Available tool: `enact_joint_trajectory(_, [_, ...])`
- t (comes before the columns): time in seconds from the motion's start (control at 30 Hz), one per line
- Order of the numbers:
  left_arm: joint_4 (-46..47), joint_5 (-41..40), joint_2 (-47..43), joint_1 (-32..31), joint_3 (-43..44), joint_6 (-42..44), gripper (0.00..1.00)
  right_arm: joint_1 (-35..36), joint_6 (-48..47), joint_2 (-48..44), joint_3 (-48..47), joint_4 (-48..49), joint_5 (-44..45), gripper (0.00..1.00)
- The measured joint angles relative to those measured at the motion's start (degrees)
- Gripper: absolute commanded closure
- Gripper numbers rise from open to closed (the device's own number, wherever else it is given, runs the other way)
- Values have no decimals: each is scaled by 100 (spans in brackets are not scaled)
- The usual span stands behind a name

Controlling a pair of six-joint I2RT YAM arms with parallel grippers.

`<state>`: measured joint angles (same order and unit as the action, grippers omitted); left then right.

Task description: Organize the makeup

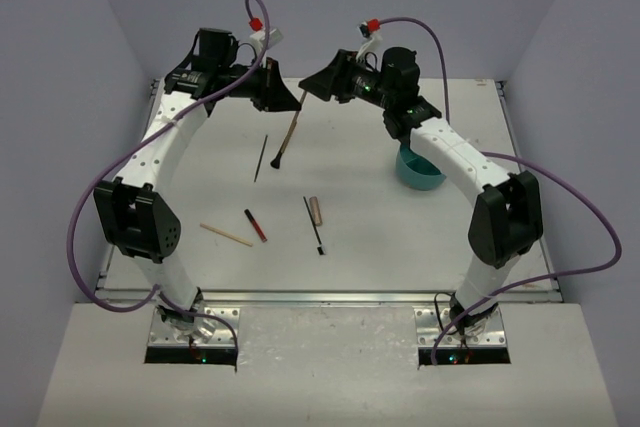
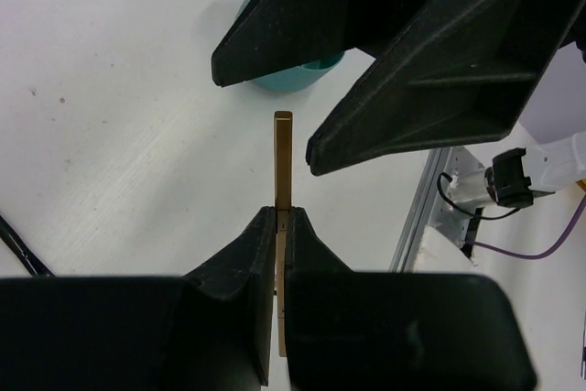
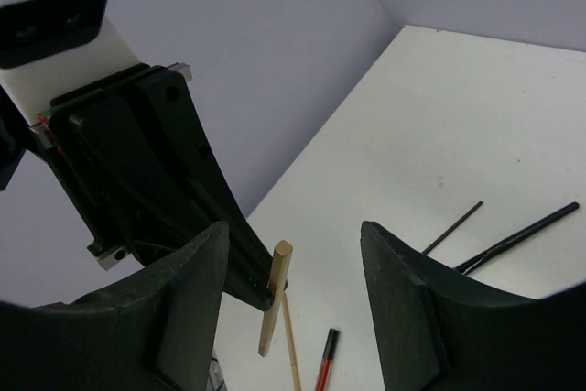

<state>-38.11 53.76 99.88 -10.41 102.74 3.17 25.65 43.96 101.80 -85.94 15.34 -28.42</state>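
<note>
My left gripper [image 2: 282, 213] is shut on a short wooden stick [image 2: 283, 157] and holds it up in the air at the back of the table [image 1: 400, 237]. My right gripper [image 3: 293, 226] is open, with its fingers [image 2: 430, 70] on either side of that stick [image 3: 277, 290], apart from it. In the top view both grippers meet at the back centre: left [image 1: 296, 99], right [image 1: 310, 85]. On the table lie a brown-handled brush [image 1: 285, 142], a thin black stick [image 1: 261, 157], a red-black pencil [image 1: 256, 224], a second wooden stick [image 1: 226, 235], a beige tube [image 1: 315, 210] and a black brush [image 1: 314, 225]. The green discs and orange wedge are out of view.
The teal round container [image 1: 420, 169] stands at the right, partly under the right arm; it shows in the left wrist view [image 2: 293, 75] behind the right gripper's fingers. Purple walls close the back and sides. The table's metal edge [image 2: 421, 217] runs at the right.
</note>
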Motion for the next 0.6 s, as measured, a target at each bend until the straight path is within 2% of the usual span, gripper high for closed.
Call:
enact_joint_trajectory(0.37, [363,28,2,0,-33,-437,100,37,431,18,122,264,-33,51])
enact_joint_trajectory(0.47, [412,20,9,0,-60,-524,100,69,457,28,143,265,-31,63])
enact_joint_trajectory(0.6, [486,2,15,0,-115,-579,100,99,518,28,223,296,-20,87])
